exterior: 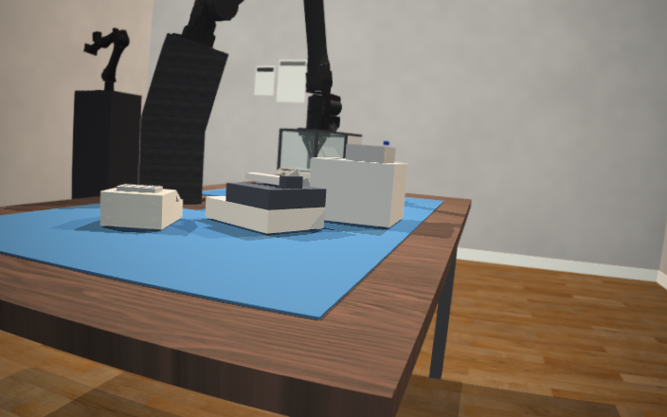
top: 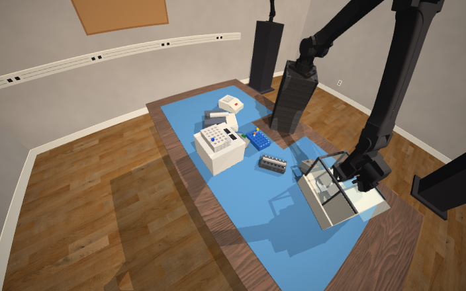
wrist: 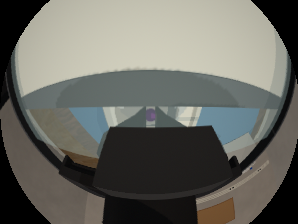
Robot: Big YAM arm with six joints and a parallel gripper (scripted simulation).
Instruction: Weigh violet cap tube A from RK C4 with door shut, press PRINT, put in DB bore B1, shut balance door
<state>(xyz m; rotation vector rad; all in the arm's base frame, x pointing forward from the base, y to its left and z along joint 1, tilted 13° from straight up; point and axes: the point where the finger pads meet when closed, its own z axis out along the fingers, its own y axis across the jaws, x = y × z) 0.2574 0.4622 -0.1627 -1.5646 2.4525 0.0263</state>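
The balance BAL (top: pixel 314 202) (exterior: pixel 287 147) stands at the end of the mat, its top open where my arm reaches in from above. My gripper (wrist: pixel 151 110) (exterior: pixel 315 150) is inside the glass box, shut on tube A (wrist: pixel 151 115). The violet cap shows between the fingertips in the wrist view. Whether the tube's foot touches the pan, the PRINT key and the lamp cannot be made out. The dry block DB (top: pixel 230 104) (exterior: pixel 130 208) stands at the far end of the mat. The tube rack RK (top: pixel 258 139) is blue and holds orange-capped and yellow-capped tubes.
The magnet block MG (top: pixel 272 165) lies beside the balance. The tall white mixer MX (top: pixel 225 163) (exterior: pixel 353 193) carries a blue-capped tube. The spectrophotometer SP (top: pixel 214 119) (exterior: pixel 275 196) stands beyond it. A green cap (top: pixel 243 135) shows between mixer and rack. Glass walls surround my fingers.
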